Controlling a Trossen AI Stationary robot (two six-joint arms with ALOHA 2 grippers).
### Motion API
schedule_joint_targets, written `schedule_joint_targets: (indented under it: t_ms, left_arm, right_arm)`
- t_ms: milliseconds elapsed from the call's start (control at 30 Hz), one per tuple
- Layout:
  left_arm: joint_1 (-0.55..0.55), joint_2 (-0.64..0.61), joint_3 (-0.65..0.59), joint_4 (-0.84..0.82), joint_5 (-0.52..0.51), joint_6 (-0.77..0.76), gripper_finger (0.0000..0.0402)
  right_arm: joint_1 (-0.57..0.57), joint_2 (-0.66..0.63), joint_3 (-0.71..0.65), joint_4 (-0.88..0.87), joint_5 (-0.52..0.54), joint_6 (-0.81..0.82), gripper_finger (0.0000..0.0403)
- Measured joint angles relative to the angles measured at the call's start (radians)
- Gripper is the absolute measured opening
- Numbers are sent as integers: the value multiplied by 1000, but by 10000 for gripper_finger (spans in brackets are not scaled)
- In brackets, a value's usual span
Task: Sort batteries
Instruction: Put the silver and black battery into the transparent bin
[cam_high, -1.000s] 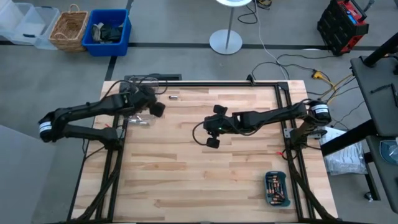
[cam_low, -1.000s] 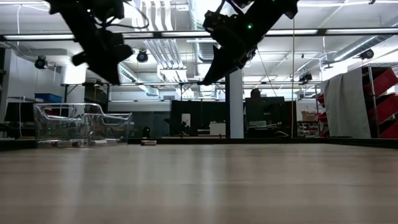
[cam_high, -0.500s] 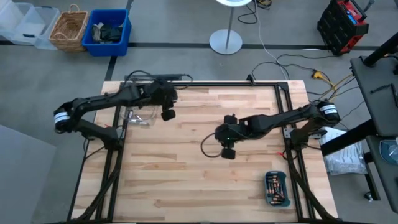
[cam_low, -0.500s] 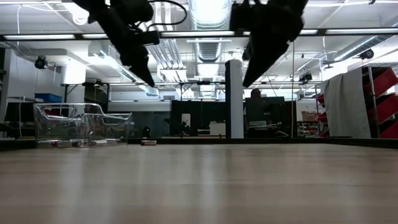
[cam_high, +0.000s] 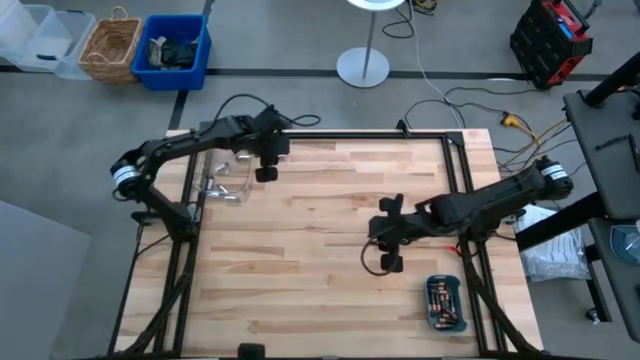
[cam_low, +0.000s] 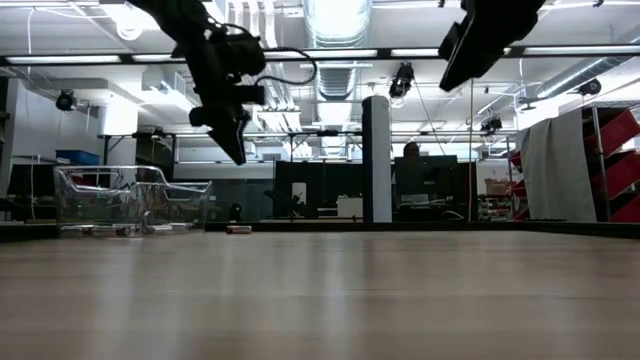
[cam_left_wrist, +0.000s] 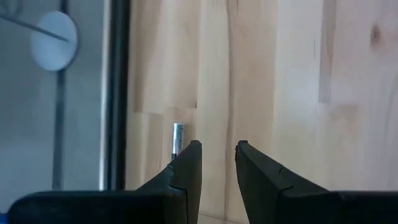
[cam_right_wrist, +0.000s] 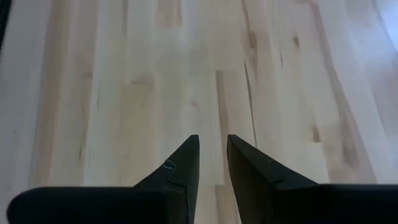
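Grey floor surrounds the wooden table in the high view. A blue bin and a basket sit on the floor beyond its far edge. The left gripper hangs over the far left part of the table, just beside the clear box. The loose battery it is nearest cannot be made out from here. The right gripper is well apart from it, toward the near right, and near the tray that holds more batteries. So the left arm looks the one placed for the loose cell.

Ceiling lights and ducts fill the low view's background. The left gripper is high above the wood, pointing down. On the table far below it lies a small object, likely the battery, near the clear box. The right gripper is high too.

Pale planks fill most of the left wrist view. The battery lies ahead of the left gripper, just outside one finger. Its long axis runs with the fingers' reach, not across the gap. The jaws stand slightly parted and hold nothing.

Bare wood alone shows in the right wrist view. The right gripper has a narrow gap between its fingers and holds nothing.
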Motion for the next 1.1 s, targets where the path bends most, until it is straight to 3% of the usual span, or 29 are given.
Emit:
schedule_joint_targets:
  t_ms: [400, 1100]
  left_arm:
    - [53, 154, 99, -57, 11, 76, 78]
    - [112, 284, 82, -29, 27, 97, 78]
  right_arm:
    - [6, -8, -31, 26, 9, 1, 91]
    - [6, -1, -37, 73, 10, -22, 98]
